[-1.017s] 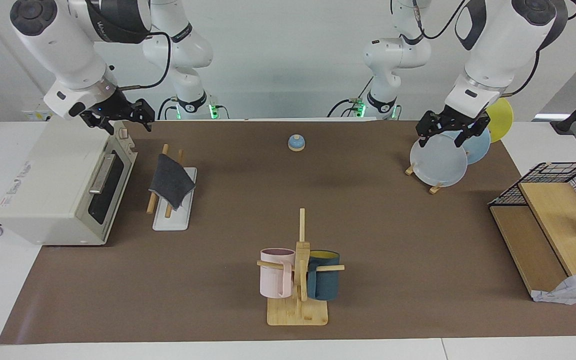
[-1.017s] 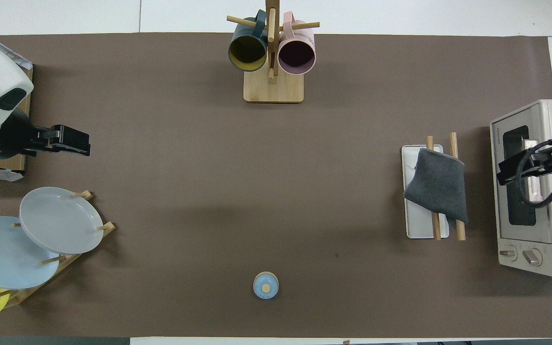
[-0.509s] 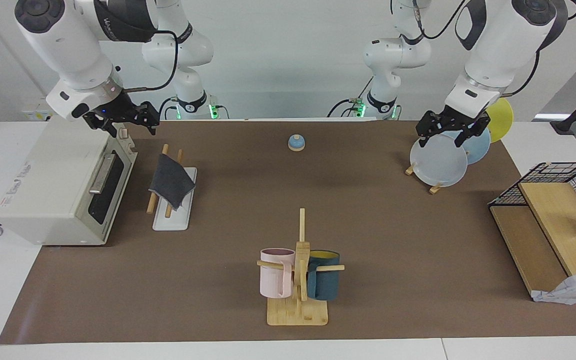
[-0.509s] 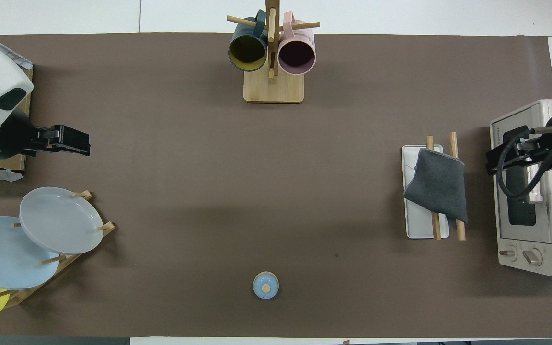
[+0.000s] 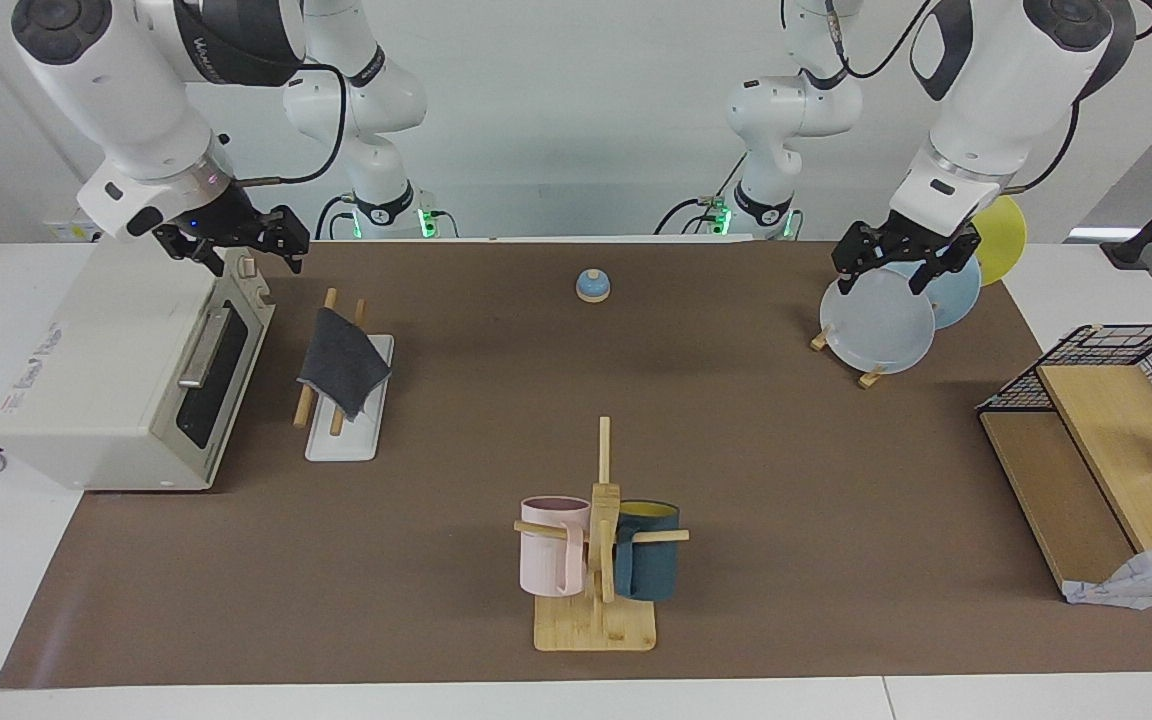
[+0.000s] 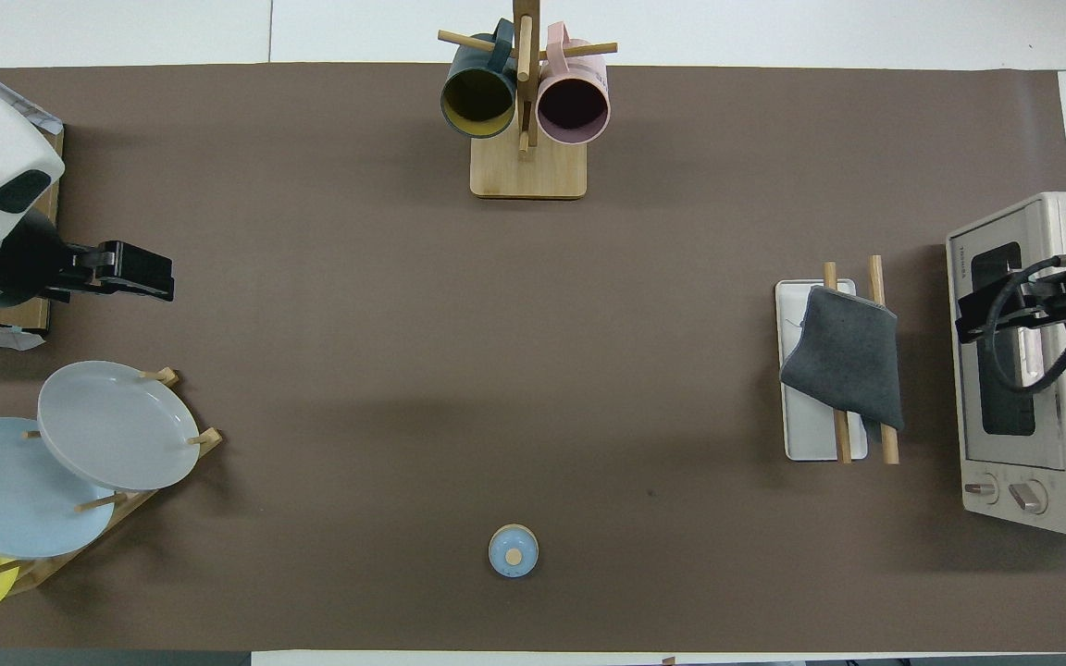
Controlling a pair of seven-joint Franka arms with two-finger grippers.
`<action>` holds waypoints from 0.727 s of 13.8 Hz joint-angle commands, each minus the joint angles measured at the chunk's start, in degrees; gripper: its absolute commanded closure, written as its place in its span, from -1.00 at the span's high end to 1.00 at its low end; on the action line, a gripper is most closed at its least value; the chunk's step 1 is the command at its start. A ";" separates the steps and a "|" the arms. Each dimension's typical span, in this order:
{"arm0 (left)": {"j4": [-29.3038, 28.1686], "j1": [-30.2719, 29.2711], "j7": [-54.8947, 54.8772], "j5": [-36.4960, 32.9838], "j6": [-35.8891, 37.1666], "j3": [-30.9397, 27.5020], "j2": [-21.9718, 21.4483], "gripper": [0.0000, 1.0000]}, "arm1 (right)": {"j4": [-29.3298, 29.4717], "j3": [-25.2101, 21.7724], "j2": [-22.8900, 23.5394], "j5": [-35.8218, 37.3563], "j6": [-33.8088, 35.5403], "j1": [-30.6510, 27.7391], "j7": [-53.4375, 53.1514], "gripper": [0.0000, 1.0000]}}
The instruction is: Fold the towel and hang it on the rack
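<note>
The towel (image 5: 341, 372) hangs folded over the rack's two wooden rods, dark grey face out; it also shows in the overhead view (image 6: 848, 361). The rack (image 5: 348, 440) stands on its white base (image 6: 801, 442) beside the toaster oven. My right gripper (image 5: 258, 256) is open and empty, up in the air over the oven's front top edge, apart from the towel; it also shows in the overhead view (image 6: 963, 328). My left gripper (image 5: 881, 286) is open and empty, and waits beside the plate stand; it also shows in the overhead view (image 6: 158, 282).
A toaster oven (image 5: 126, 370) stands at the right arm's end. A plate stand (image 5: 881, 325) and a wooden shelf with a wire basket (image 5: 1106, 440) stand at the left arm's end. A mug tree (image 5: 598, 545) stands farthest from the robots, a small blue bell (image 5: 592, 286) nearest them.
My right gripper has shifted slightly over the oven's front edge, out toward the rack and back. The towel, the rack and the left arm have not moved.
</note>
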State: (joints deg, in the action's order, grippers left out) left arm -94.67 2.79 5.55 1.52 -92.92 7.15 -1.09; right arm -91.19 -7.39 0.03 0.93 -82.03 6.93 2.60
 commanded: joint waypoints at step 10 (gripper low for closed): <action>-0.25 0.02 -0.36 -0.91 0.02 -0.12 -0.66 1.00 | -2.42 0.19 -1.61 1.01 -3.58 -1.30 -0.58 1.00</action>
State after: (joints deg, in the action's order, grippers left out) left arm -94.67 2.79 5.55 1.52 -92.92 7.15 -1.09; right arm -91.83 -7.46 -0.33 1.01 -84.32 6.31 2.60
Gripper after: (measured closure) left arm 0.000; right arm 0.000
